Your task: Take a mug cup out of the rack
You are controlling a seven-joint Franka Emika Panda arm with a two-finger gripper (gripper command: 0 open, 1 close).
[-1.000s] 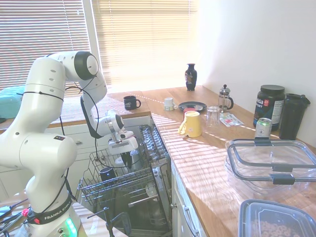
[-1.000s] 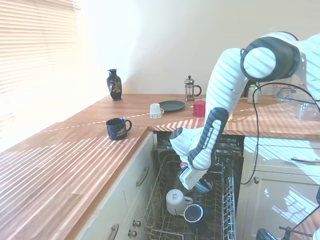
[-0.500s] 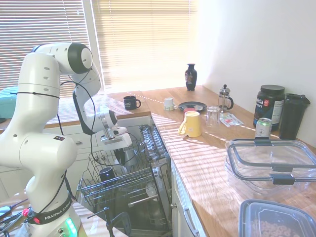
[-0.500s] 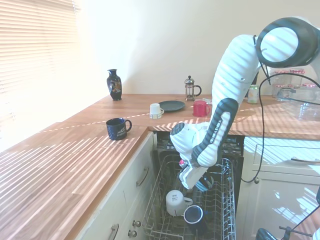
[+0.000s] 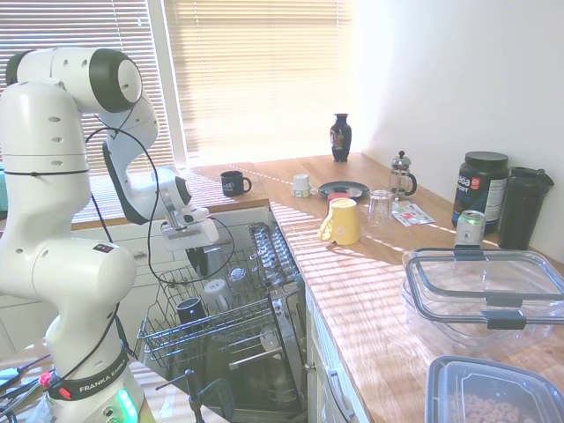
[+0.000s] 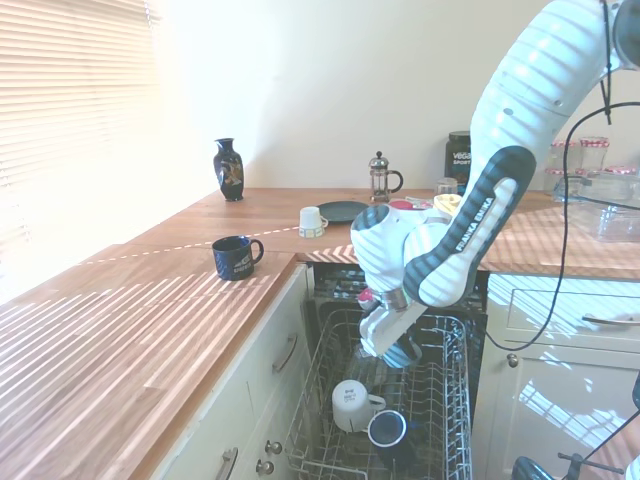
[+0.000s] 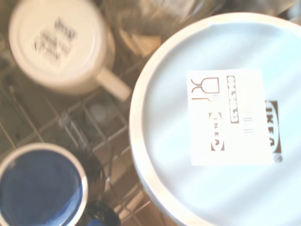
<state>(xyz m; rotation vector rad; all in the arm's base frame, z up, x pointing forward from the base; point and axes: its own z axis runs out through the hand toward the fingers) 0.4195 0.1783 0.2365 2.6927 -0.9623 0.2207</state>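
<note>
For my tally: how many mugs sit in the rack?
2: a white mug and a dark mug beside it. The hand holds the mug cup above the rack; more may be hidden.

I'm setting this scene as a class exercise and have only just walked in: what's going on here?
A white robot arm is unloading a dishwasher. Its gripper is shut on a dark mug cup and holds it above the rack, clear of the prongs. A white cup and a blue-lined mug sit in the rack below. On the wooden counter stands a dark mug with white print; a yellow mug lies on the other stretch of counter.
</note>
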